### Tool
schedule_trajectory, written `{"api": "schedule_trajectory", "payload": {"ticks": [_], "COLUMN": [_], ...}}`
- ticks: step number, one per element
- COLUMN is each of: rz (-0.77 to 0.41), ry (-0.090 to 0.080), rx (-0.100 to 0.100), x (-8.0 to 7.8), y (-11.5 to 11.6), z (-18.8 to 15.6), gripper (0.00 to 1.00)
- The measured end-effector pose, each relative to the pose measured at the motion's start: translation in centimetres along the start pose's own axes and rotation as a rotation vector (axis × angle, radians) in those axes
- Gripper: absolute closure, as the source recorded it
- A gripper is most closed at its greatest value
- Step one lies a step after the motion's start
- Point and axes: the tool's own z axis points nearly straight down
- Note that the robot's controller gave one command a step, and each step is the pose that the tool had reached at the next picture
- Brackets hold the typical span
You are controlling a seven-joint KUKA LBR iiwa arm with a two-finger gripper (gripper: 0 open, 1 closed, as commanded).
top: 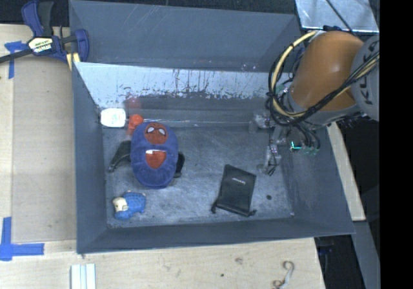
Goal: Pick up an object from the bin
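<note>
Bin [193, 237]: grey metal, sloped walls, scuffed floor.
Gripper [272, 164]: low over the right side of the bin's floor, near the right wall, above bare metal.
Grip: I cannot tell whether it is open or closed; nothing is seen held.
Black flat pouch [235, 189]: the nearest thing, lying by the front wall, just left of the gripper and apart from it.
Blue plush toy [155, 154]: red face, on the left side of the floor, resting partly on a black object [119, 155].
Small blue figure [129, 204]: pale head, in the front-left corner.
White oval piece [113, 117]: back-left corner, just beside an orange piece [134, 123].
</note>
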Motion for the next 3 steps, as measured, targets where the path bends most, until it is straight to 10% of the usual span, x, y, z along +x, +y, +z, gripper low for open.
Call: {"api": "schedule_trajectory", "payload": {"ticks": [1, 3], "rz": [-0.141, -0.995], "ry": [0.001, -0.01], "rx": [0.0, 0.003], "x": [5.6, 6.3], "y": [0.4, 6.1], "z": [5.8, 6.7], "gripper": [0.0, 0.0]}}
